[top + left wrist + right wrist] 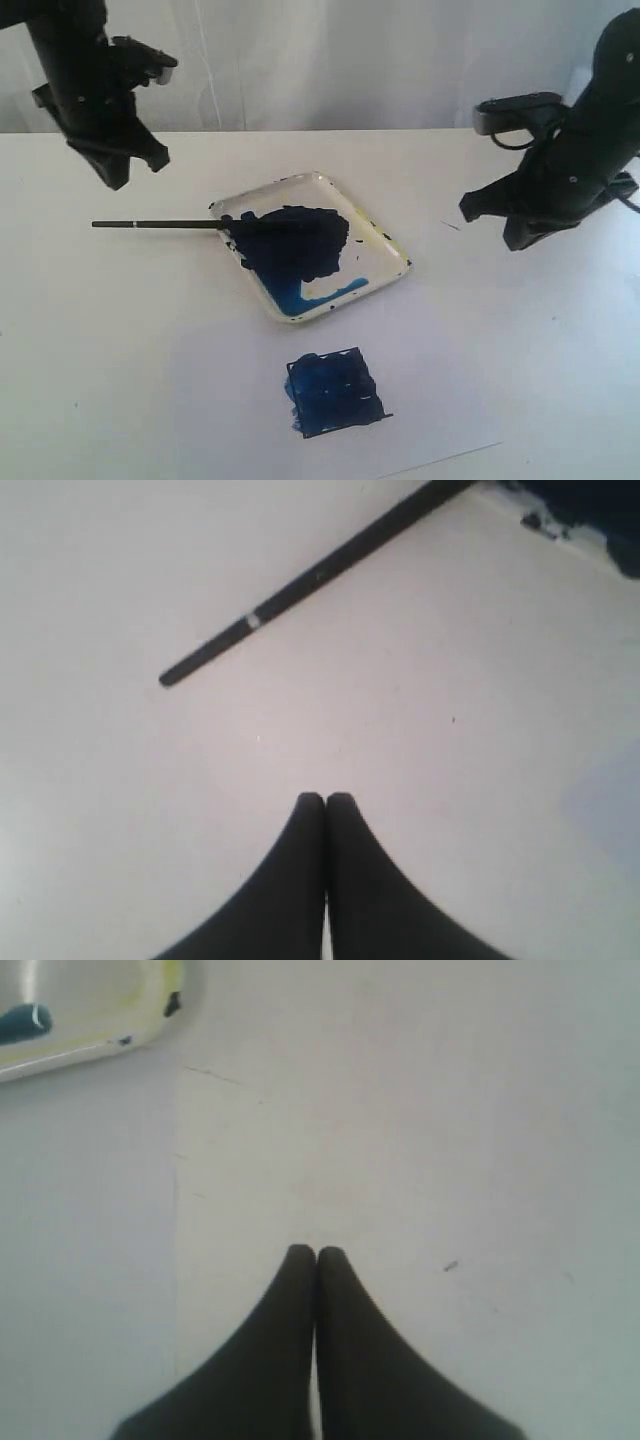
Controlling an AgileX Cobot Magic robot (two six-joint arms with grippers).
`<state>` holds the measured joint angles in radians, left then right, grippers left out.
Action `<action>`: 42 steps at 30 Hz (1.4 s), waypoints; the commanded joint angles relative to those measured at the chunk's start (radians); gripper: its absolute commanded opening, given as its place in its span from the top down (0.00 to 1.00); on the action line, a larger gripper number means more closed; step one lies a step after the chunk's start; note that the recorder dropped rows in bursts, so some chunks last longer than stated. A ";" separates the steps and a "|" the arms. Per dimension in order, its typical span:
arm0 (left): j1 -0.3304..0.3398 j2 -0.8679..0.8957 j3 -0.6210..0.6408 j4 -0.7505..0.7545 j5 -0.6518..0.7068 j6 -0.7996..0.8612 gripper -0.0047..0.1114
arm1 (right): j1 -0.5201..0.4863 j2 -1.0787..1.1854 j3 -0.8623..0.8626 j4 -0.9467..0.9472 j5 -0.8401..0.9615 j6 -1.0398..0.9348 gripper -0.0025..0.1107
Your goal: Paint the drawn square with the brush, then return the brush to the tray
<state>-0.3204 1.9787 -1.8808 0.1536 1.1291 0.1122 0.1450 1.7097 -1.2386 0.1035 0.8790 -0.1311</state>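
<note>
square: the square (335,392) is on the table (520,350), between the two grippers and well apart from both, on the camera's side of the tray
square fill: blue over nearly all of it, patchy, with smears past the pen lines at the edges
brush: the brush (160,224) lies flat, held by nothing; bristles in the dark paint blotch (295,240), handle running out over the rim toward the left gripper's side, its end lying on the table
tray: the tray (392,252) sits between the two grippers, nearer than the square to each
left gripper: the left gripper (325,798) has its fingers pressed together, empty, raised off the table; the handle end lies ahead of its tips, apart from them
right gripper: the right gripper (316,1252) is closed too, empty, raised; a corner of the tray shows ahead of it, apart
done: painting looks finished; the brush rests on the tray
left: seemingly nothing, unless the patchy spots need another pass
count: one square, one brush, one tray, two grippers
</note>
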 commanded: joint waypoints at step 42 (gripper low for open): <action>0.330 -0.550 0.622 -0.154 -0.058 -0.007 0.96 | -0.146 -0.314 0.080 -0.053 0.074 -0.070 0.98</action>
<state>0.0085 1.5087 -1.2998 0.0159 1.0702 0.1037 -0.0208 1.4768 -1.1934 0.0467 0.9806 -0.1870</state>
